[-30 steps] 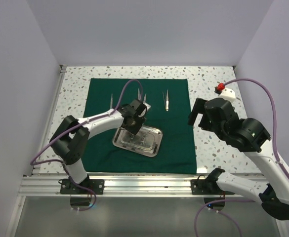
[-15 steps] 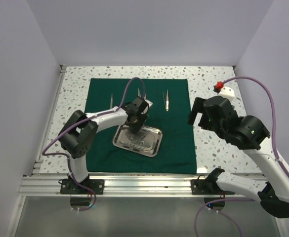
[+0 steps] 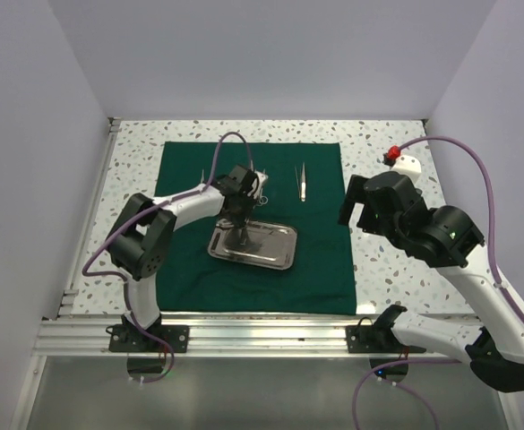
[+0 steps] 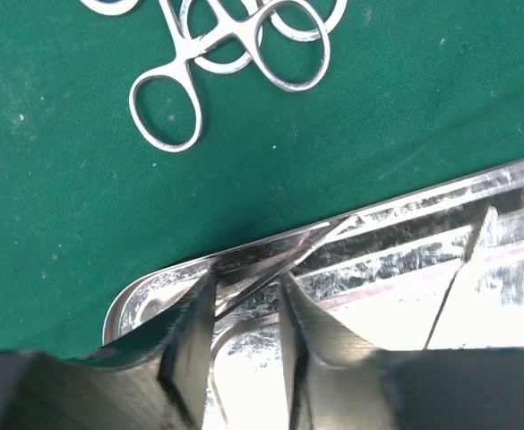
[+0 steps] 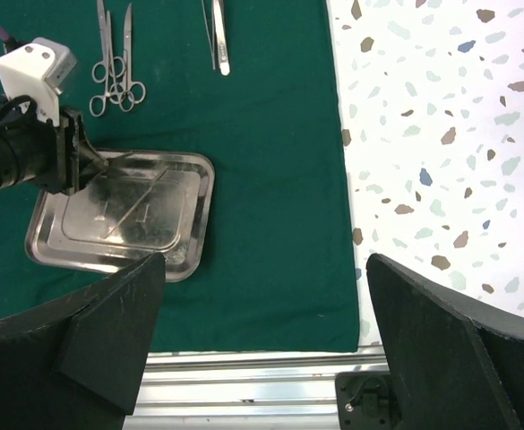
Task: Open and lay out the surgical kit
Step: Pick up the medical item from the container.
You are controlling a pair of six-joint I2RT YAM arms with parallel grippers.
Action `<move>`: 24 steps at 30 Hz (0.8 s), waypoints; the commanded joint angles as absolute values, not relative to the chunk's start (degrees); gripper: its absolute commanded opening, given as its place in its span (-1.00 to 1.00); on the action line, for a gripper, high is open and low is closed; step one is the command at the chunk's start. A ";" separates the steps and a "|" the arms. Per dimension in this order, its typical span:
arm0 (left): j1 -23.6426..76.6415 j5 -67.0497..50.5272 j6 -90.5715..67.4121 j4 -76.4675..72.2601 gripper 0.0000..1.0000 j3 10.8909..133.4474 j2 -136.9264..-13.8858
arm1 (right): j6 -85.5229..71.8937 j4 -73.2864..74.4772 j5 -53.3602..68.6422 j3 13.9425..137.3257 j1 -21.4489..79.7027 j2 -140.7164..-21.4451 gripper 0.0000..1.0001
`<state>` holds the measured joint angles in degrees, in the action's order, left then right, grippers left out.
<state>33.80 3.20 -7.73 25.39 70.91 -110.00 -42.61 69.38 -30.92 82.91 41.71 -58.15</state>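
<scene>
L hand part-open astride thin tool, tray 10 o'clock corner. Light, stiff, slippery; pinch mid-shaft. R hand wide open.

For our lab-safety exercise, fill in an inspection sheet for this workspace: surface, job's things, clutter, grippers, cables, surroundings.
Surface: speckled table; dark green cloth spread flat over its middle.
Job's things: steel tray on the cloth; tweezers and ring-handled forceps laid out beyond it; two slim instruments lying in the tray.
Clutter: nothing seen.
Grippers: left gripper down in the tray, fingers part-closed, grip unclear; right gripper wide open, raised near the cloth's right edge, holding nothing.
Cables: purple cables looping off each arm.
Surroundings: pale walls on three sides; metal rail along the near edge.
</scene>
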 commanded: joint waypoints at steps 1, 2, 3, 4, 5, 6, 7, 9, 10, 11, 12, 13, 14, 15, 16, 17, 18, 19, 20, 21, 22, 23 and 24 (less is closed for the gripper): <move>32.78 -1.67 -8.44 27.77 -0.32 65.92 -118.82 | -42.28 68.56 -32.78 84.81 41.84 -58.36 0.97; 32.78 -1.67 -8.52 27.34 -0.35 65.74 -119.61 | -42.36 68.64 -32.78 84.73 41.75 -58.45 0.97; 32.78 -1.93 -8.53 27.16 -0.48 65.66 -120.05 | -42.36 68.56 -32.78 84.64 41.84 -58.36 0.97; 32.78 -2.19 -8.53 27.16 -0.56 65.65 -120.41 | -42.36 68.64 -32.70 84.64 41.84 -58.45 0.97; 32.78 -2.46 -8.53 27.16 -0.67 65.65 -120.85 | -42.36 68.56 -32.78 84.64 41.75 -58.45 0.97; 32.78 -2.98 -8.53 27.16 -0.90 65.74 -120.94 | -42.36 68.55 -32.78 84.64 41.84 -58.45 0.97; 32.78 -3.16 -8.79 27.25 -0.97 65.74 -121.02 | -42.36 68.73 -32.87 84.64 41.84 -58.53 0.97; 32.78 -3.60 -9.23 27.51 -1.00 65.66 -120.50 | -42.71 68.73 -33.05 84.55 41.84 -58.27 0.97; 32.87 -3.86 -9.40 27.94 -1.00 65.57 -119.54 | -42.80 68.73 -33.05 84.46 41.84 -58.18 0.97; 32.87 -4.13 -9.49 28.12 -1.00 65.39 -118.84 | -42.98 68.56 -33.05 84.29 41.75 -58.18 0.97; 33.13 -4.39 -9.75 28.30 -1.00 64.87 -117.96 | -43.07 68.55 -32.96 83.94 41.84 -57.84 0.97; 33.22 -4.39 -9.93 28.65 -1.00 64.60 -116.12 | -43.15 68.55 -33.05 83.76 41.84 -57.75 0.97; 33.40 -4.39 -10.02 29.00 -1.00 64.43 -115.15 | -43.42 68.38 -32.96 83.24 41.84 -57.57 0.97; 33.83 -4.13 -10.19 29.35 -1.00 64.16 -114.09 | -43.50 68.20 -32.96 82.97 41.84 -57.22 0.97; 34.10 -4.13 -10.20 30.49 -1.00 64.25 -111.73 | -43.59 67.94 -32.70 82.71 41.75 -57.04 0.97; 34.36 -4.04 -10.11 31.19 -1.00 64.34 -110.40 | -43.59 67.42 -32.61 82.36 41.84 -56.87 0.97; 34.89 -3.78 -10.11 31.90 -1.00 64.68 -108.91 | -43.68 67.24 -32.52 81.92 41.84 -56.78 0.97; 35.24 -3.87 -10.11 33.38 -1.00 64.95 -105.68 | -43.68 66.98 -32.26 81.74 41.75 -56.86 0.97; 35.51 -4.22 -9.93 34.01 -1.00 65.21 -103.99 | -43.59 66.36 -31.99 81.48 41.75 -56.87 0.97; 36.12 -4.22 -9.84 34.45 -1.00 65.56 -102.23 | -43.51 66.10 -31.91 81.13 41.84 -56.87 0.97; 36.04 -4.13 -9.93 35.41 -1.00 65.83 -98.65 | -43.42 65.75 -31.73 80.95 41.84 -57.13 0.97; 36.12 -4.04 -10.02 35.94 -1.00 66.18 -97.05 | -43.42 64.96 -31.29 80.69 41.84 -57.13 0.97; 36.04 -2.22 -10.63 36.38 -1.00 67.14 -95.55 | -43.24 64.52 -31.03 80.25 41.84 -57.22 0.97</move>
